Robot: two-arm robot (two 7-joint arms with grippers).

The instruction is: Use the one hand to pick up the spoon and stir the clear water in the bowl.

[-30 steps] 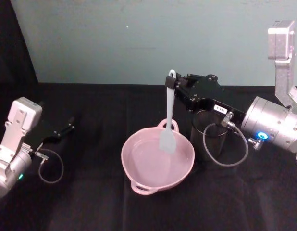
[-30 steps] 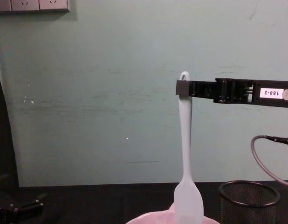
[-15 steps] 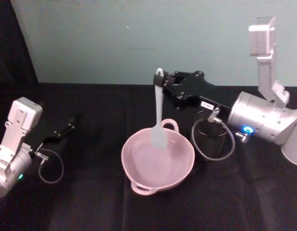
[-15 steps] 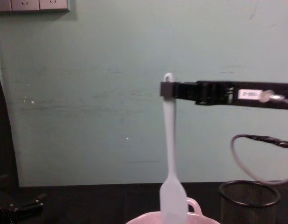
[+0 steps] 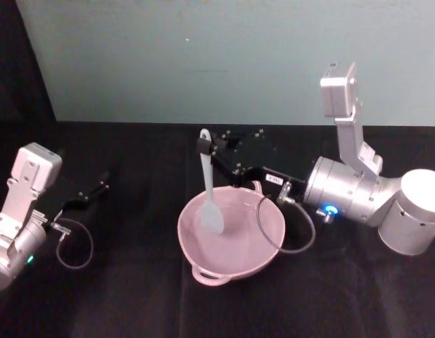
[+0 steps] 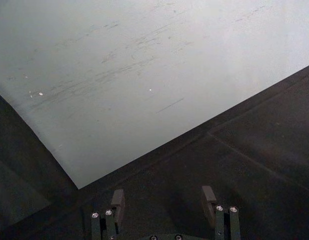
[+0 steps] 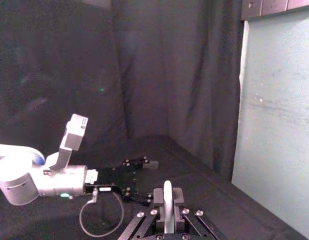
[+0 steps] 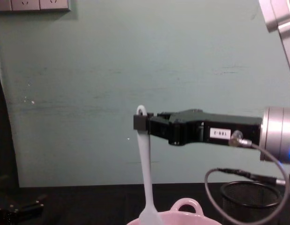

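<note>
Bare black table [image 5: 133,282] lies open left of the bowl [image 5: 186,243]; a mesh cup [image 8: 250,199] stands near its right.

Pale teal wall [image 8: 79,93] at the back, faintly scuffed and scratched, white wall sockets [image 8: 32,4] high on its left side, black cloth-covered surface [image 5: 133,303] below it, black curtain [image 7: 159,75] hanging in folds beside the wall, soft, dim light.

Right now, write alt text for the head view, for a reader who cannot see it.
The right hand, reaching in from the right, grips the top of a pale spoon that hangs down with its flat head inside a pink bowl on a black table. The left hand sits idle at the far left, apart from both.
</note>
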